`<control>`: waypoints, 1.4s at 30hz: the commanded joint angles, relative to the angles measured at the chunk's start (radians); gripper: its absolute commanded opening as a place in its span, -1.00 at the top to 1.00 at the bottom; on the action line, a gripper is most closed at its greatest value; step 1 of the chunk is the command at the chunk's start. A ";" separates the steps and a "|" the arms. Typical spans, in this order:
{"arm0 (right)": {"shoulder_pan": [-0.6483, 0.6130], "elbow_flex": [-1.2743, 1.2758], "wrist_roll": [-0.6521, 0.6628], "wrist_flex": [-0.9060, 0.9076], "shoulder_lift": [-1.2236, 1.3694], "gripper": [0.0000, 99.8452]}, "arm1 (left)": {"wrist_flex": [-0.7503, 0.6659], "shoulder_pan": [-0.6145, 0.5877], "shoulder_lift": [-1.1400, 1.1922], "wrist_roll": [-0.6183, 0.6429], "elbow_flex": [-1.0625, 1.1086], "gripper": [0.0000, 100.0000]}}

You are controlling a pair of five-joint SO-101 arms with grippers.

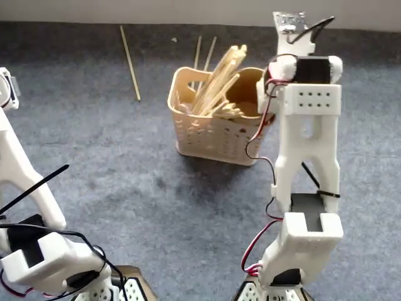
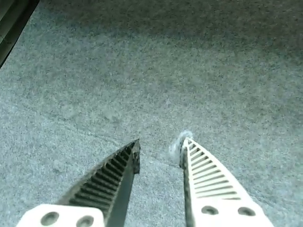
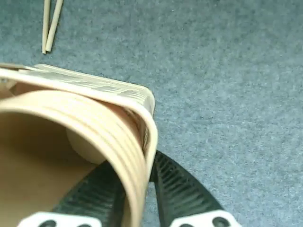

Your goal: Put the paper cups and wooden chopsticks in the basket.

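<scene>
From my station, the basket (image 1: pixel 213 141) sits in the upper middle of the high view on grey carpet (image 1: pixel 156 200). A bundle of wooden chopsticks (image 1: pixel 219 81) leans out of its left half, and the stacked paper cups (image 1: pixel 245 95) stand in its right half. The right arm (image 1: pixel 288 150) stretches up the right side of that frame to the basket's right rim. In the right wrist view I see the right gripper (image 3: pixel 135 163) closed across the nested rims of the cups, with 1 black finger inside the stack and the other outside, just by the basket's corner. In the high view, 1 loose chopstick (image 1: pixel 130 63) lies on the carpet at upper left, well apart from the basket, and 2 further chopsticks (image 1: pixel 203 53) lie just behind it. The left gripper (image 2: pixel 161 142) hangs over bare carpet with its fingers spread apart. The left arm (image 1: pixel 25 182) occupies the lower left of the high view.
</scene>
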 commanded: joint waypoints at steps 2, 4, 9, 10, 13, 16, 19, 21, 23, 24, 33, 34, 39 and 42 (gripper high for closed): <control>0.065 0.042 0.086 0.015 -0.128 0.99 | -0.008 0.016 -0.036 0.000 -0.005 0.69; 0.087 0.124 0.126 0.015 -0.124 0.99 | -0.008 0.016 -0.036 0.000 -0.005 0.69; 0.205 0.147 0.184 0.015 -0.122 0.99 | -0.009 0.018 -0.036 0.000 -0.005 0.69; 0.231 0.131 0.198 0.015 -0.122 0.99 | -0.009 0.018 -0.036 0.000 -0.005 0.69; 0.300 0.120 0.236 0.015 -0.122 0.99 | -0.012 0.030 -0.036 0.000 -0.005 0.69; 0.332 0.120 0.255 0.015 -0.122 0.99 | -0.008 0.074 -0.035 0.000 -0.002 0.69; 0.335 0.119 0.262 0.015 -0.122 0.99 | -0.015 0.116 -0.036 0.000 0.041 0.69; 0.352 0.114 0.292 0.015 -0.122 0.99 | -0.018 0.134 -0.036 -0.005 0.064 0.69; 0.381 0.111 0.305 0.015 -0.122 0.99 | -0.051 0.145 -0.035 -0.005 0.090 0.69; 0.390 0.111 0.307 0.015 -0.122 0.99 | -0.072 0.153 -0.035 -0.005 0.104 0.69; 0.259 0.191 0.302 0.012 -0.124 0.98 | -0.313 0.364 -0.035 -0.005 0.259 0.63; 0.232 0.197 0.301 0.010 -0.124 0.96 | -0.350 0.400 -0.035 -0.003 0.271 0.58; 0.147 0.143 0.242 0.007 -0.125 0.64 | -0.445 0.598 0.035 -0.003 0.251 0.47; 0.119 0.062 0.238 0.010 -0.125 0.46 | -0.465 0.665 0.162 -0.003 0.156 0.49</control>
